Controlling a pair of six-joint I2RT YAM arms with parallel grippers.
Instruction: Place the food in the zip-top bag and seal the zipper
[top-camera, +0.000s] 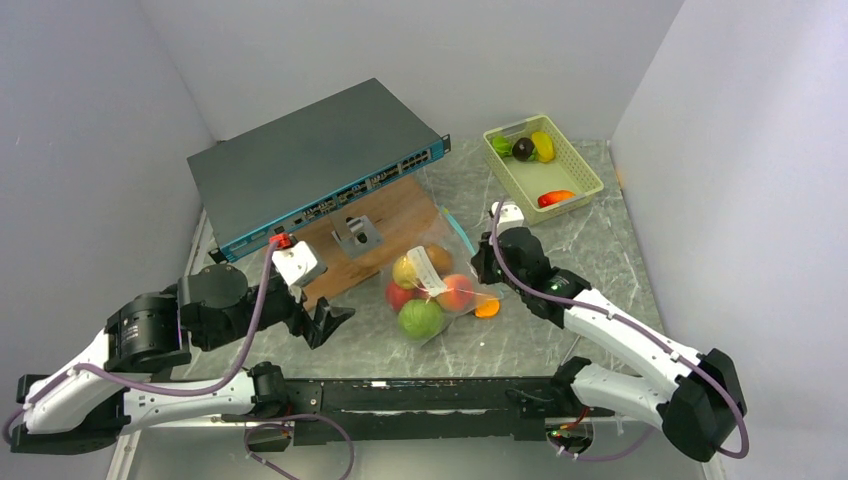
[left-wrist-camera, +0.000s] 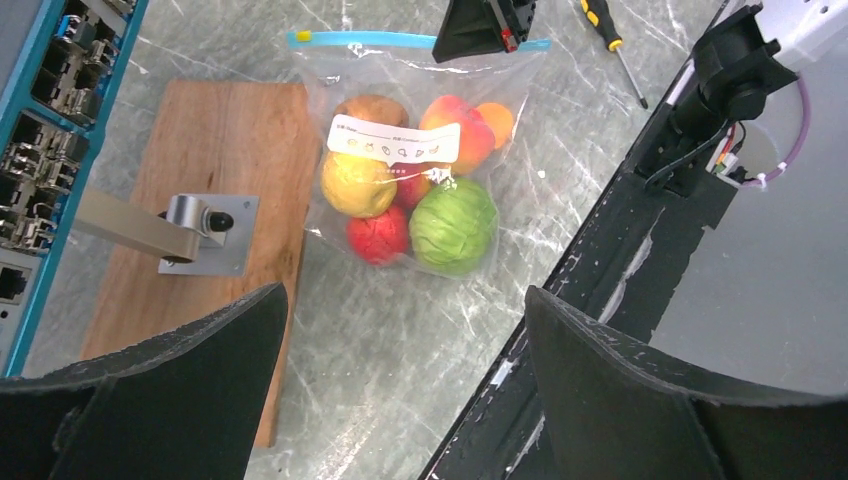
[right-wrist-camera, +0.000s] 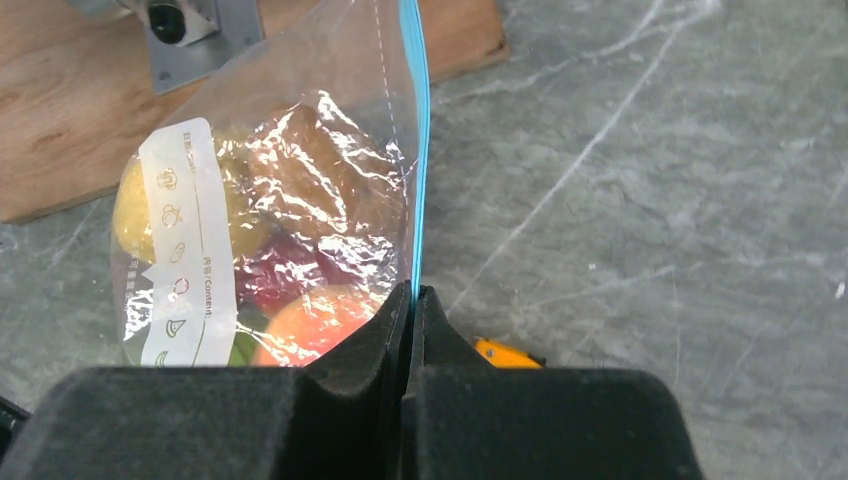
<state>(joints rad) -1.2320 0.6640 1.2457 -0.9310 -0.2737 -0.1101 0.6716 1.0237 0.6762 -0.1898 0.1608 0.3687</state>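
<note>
Left arm is folded low on its side of the counter (top-camera: 610, 240), forearm pointing right toward the bag. The left end effector (left-wrist-camera: 400, 400) has its jaws spread wide with nothing between them, well apart from the bag.

Right arm stretches diagonally in from the near right corner, wrist tipped down. The right end effector (right-wrist-camera: 412, 305) is pinched tight on the zipper (right-wrist-camera: 417, 150), toward the strip's near end.

One zip-top bag (left-wrist-camera: 330, 70) sits on the counter with its zipper edge held up, right beside the one wooden board (left-wrist-camera: 200, 150). Food inside, at least six pieces:
- green cabbage (left-wrist-camera: 453, 225)
- red apple (left-wrist-camera: 380, 235)
- yellow lemon (left-wrist-camera: 355, 185)
- a brown one (left-wrist-camera: 370, 108)
- a peach (left-wrist-camera: 455, 125)
- a small orange bit (left-wrist-camera: 497, 120)

One green basket (top-camera: 583, 158) at the back right holds four more pieces. One screwdriver (left-wrist-camera: 612, 35) lies just past the zipper.
</note>
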